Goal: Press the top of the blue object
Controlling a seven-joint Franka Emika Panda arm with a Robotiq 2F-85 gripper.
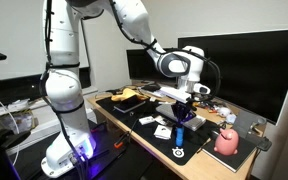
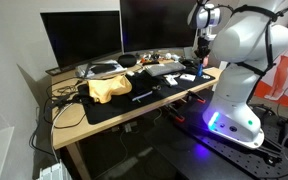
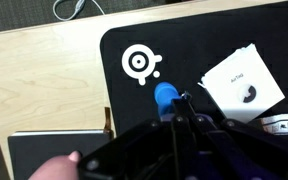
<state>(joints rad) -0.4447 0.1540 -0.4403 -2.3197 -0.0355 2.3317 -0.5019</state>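
The blue object [image 3: 164, 96] is a small upright dark-blue cylinder on the black desk mat [image 3: 214, 40]. It also shows in an exterior view [image 1: 181, 134], and only faintly under the hand in an exterior view [image 2: 200, 73]. My gripper [image 3: 183, 100] hangs straight over it with its fingers shut together and empty. The fingertips sit right at the blue top, at its right edge in the wrist view. I cannot tell if they touch it. The gripper shows in both exterior views [image 1: 182, 116] [image 2: 200, 62].
A white round logo [image 3: 139, 62] lies on the mat beside the blue object, with a white card [image 3: 242, 82] on its other side. A pink rounded object [image 1: 227, 141] sits near the desk end. A white keyboard [image 2: 164, 70], yellow cloth [image 2: 109, 88] and monitors [image 1: 244, 65] stand behind.
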